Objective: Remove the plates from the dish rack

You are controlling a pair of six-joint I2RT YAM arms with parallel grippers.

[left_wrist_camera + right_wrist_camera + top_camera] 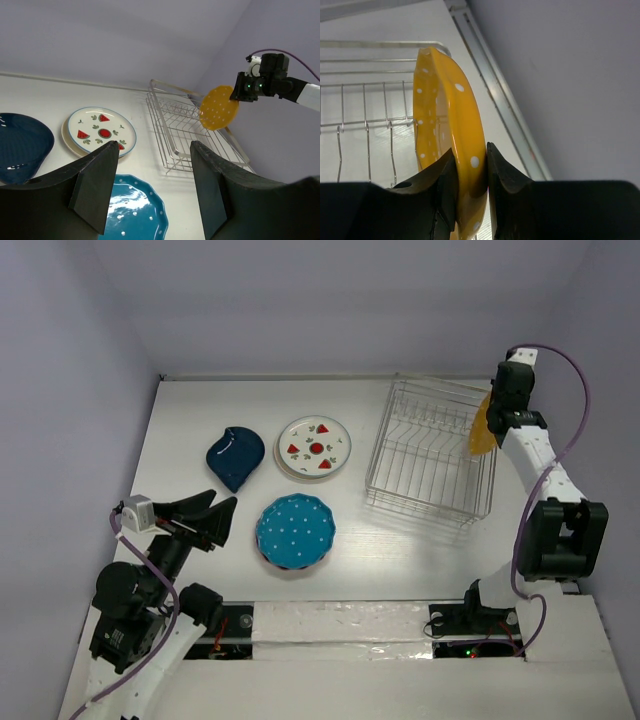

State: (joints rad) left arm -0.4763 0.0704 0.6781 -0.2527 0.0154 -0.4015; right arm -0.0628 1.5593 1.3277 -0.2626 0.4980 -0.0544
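The wire dish rack (430, 450) stands at the right, with no plates in its slots. My right gripper (470, 162) is shut on the rim of the yellow white-dotted plate (447, 130), held on edge above the rack's far right side (482, 425). The yellow plate also shows in the left wrist view (218, 107). On the table lie the dark blue plate (235, 455), the white plate with red fruit marks (314, 447) on top of another plate, and the teal dotted plate (295, 530) on a pink one. My left gripper (215, 515) is open and empty, left of the teal plate.
Pale lavender walls close in the table at the back and on both sides. The right wall stands close behind the right arm (545, 465). A white strip (340, 625) runs along the near edge between the arm bases.
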